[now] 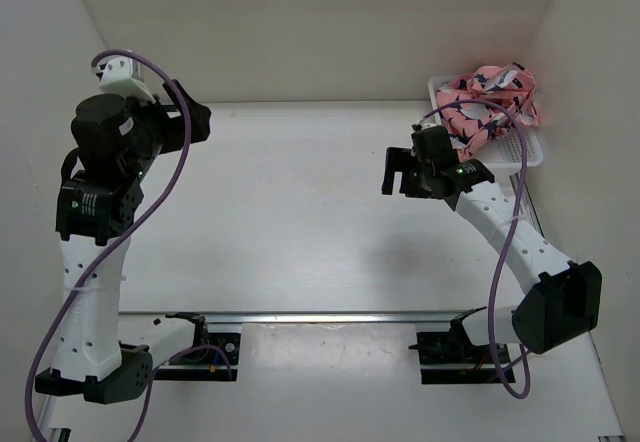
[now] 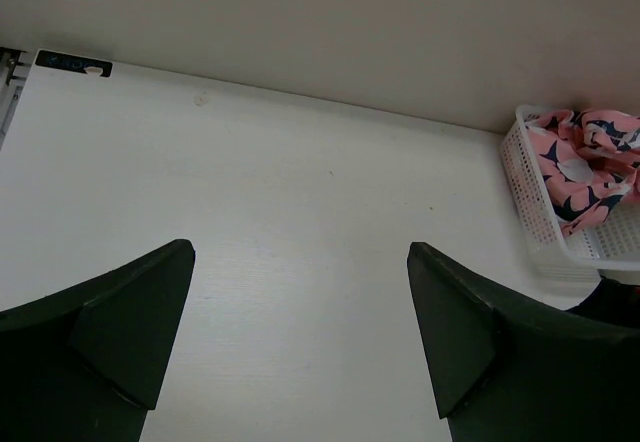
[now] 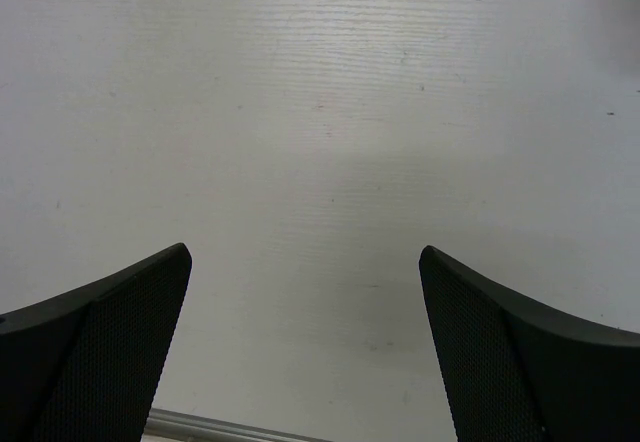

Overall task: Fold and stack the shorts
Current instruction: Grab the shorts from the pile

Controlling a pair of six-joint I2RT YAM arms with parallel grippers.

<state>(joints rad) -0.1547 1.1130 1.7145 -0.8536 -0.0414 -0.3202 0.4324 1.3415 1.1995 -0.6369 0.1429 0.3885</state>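
The coral-pink shorts (image 1: 487, 100) with navy-and-white shapes lie bunched in a white mesh basket (image 1: 527, 152) at the back right. They also show in the left wrist view (image 2: 585, 162), far right. My right gripper (image 1: 398, 172) is open and empty, above the table just left of the basket. In its wrist view the right gripper (image 3: 305, 262) shows only bare table between its fingers. My left gripper (image 1: 195, 117) is open and empty, raised at the back left, far from the shorts. In its wrist view the left gripper (image 2: 300, 257) has nothing between its fingers.
White walls close in the table at the back and both sides. The basket (image 2: 535, 197) stands in the back right corner against the wall. A metal rail (image 1: 330, 317) runs along the near edge between the arm bases. Purple cables hang off both arms.
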